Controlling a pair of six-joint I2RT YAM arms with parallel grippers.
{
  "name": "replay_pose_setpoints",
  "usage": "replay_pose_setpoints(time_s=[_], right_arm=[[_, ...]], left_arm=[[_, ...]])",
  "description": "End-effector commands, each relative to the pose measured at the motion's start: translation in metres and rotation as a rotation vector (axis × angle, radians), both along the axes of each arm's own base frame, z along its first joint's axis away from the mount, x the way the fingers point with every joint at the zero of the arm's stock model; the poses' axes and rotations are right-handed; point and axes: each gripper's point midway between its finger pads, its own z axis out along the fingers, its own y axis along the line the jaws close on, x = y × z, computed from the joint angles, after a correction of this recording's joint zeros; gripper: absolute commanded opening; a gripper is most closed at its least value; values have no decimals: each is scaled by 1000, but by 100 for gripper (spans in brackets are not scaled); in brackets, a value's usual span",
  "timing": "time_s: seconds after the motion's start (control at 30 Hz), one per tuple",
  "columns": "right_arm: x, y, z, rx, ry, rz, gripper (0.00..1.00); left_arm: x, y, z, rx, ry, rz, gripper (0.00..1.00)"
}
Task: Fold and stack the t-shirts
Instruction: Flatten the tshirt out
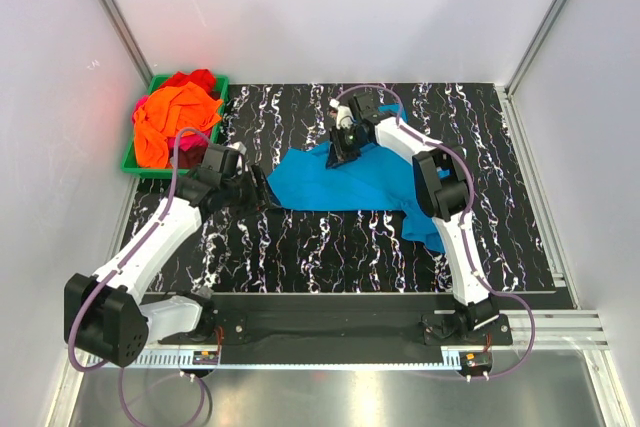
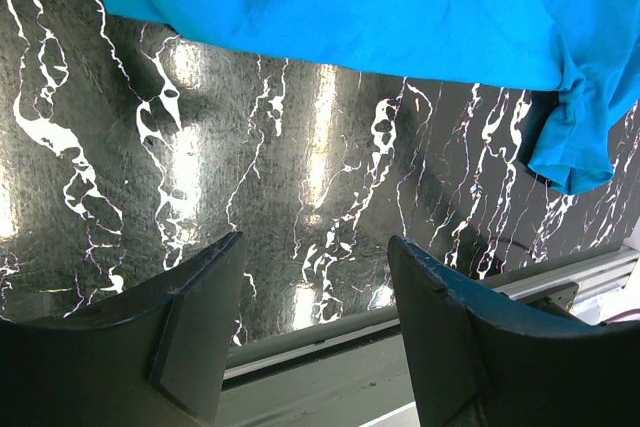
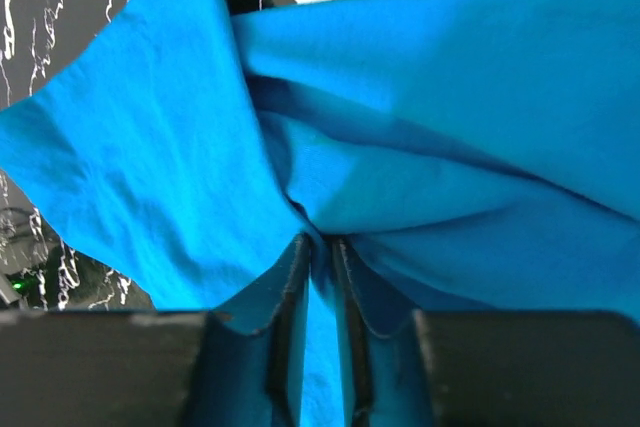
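**T-shirt pinched on the right, left fingers open beside it**

Tabletop (image 1: 330,247), black with white veins, carries one blue t-shirt (image 1: 335,185) spread loosely near its middle. The shirt's long axis runs left to right, dipping toward the right arm's base, where a sleeve trails off. A green bin (image 1: 128,161) at the far left corner holds the other shirts (image 1: 172,122), orange and red, in an unfolded heap.

Right fingers (image 1: 345,150) sit at the shirt's far edge. The wrist view shows them nearly closed, with a ridge of blue cloth gathered between them (image 3: 285,322).

Left fingers (image 1: 256,185) lie just beside the shirt's left end and point across its length. They stand wide apart with nothing between them (image 2: 200,332), and the cloth lies ahead of the tips, not yet touched.

The left arm is the nearer one to that free end. I judge the fold needs it to take hold there, opposite the right arm's pinch.
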Motion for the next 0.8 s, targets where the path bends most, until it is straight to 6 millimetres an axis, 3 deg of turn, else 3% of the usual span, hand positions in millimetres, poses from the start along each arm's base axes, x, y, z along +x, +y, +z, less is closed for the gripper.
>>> replay_pose_setpoints(time_s=[0.0, 0.13, 0.2, 0.27, 0.3, 0.33, 0.4, 0.43, 0.53, 0.57, 0.6, 0.67, 0.7, 0.77], right_arm=[[3, 12, 44, 35, -93, 17, 19], [4, 8, 75, 10, -137, -6, 14], [-6, 8, 90, -11, -148, 2, 9], [-20, 6, 88, -43, -140, 8, 8], [-26, 6, 99, -42, -156, 12, 8], [-40, 8, 90, -64, -133, 25, 8], [-55, 11, 98, -53, -132, 33, 0], [-74, 17, 89, -50, -94, 65, 0], [-104, 26, 88, -51, -71, 100, 0], [-119, 37, 97, -35, -81, 123, 0], [-135, 37, 86, -50, -49, 137, 0], [-163, 48, 90, -40, -52, 171, 0], [-180, 42, 74, -73, -17, 177, 0], [-205, 47, 75, -76, -24, 191, 1]], left_arm=[[11, -2, 20, -23, -70, 7, 64], [14, -1, 23, -19, -76, 24, 64], [17, 3, 22, -2, -70, 47, 64], [20, 7, 23, 7, -60, 73, 64], [21, 8, 22, 7, -53, 82, 64], [22, 9, 21, 11, -52, 90, 64], [25, 11, 22, 11, -53, 103, 64], [26, 13, 20, 19, -48, 111, 64], [30, 17, 20, 31, -42, 127, 64], [31, 19, 22, 37, -45, 131, 64], [31, 20, 21, 43, -42, 134, 64], [27, 23, 20, 50, -42, 135, 64], [25, 23, 18, 54, -43, 131, 64], [20, 24, 16, 45, -53, 126, 64]])
